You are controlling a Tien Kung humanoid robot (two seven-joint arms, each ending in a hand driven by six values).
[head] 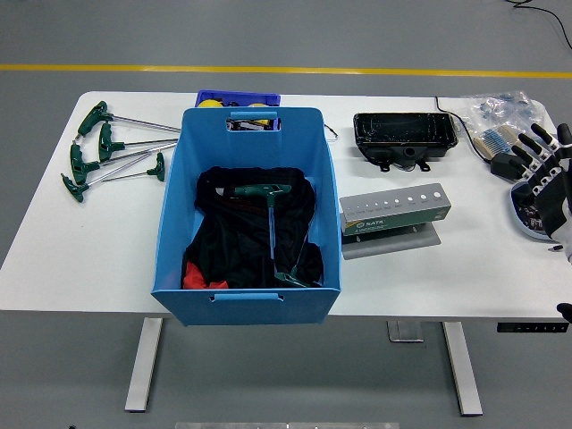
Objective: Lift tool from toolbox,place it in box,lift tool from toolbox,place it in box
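A blue plastic box (170,246) stands in the middle of the white table. Inside it lie black cloth and a green T-handle wrench (269,214), with a second green handle near the box's front. Several more green T-handle wrenches (107,152) lie loose at the table's left. A grey tool holder (395,211) with a row of holes sits right of the box. My right hand (547,174) hovers at the table's right edge, fingers spread, holding nothing. My left hand is out of view.
A black tray (404,134) sits behind the grey holder. A small blue bin with yellow items (238,100) stands behind the box. Clear bags, a brush and a black adapter (502,134) lie at the back right, by a white bowl (527,219).
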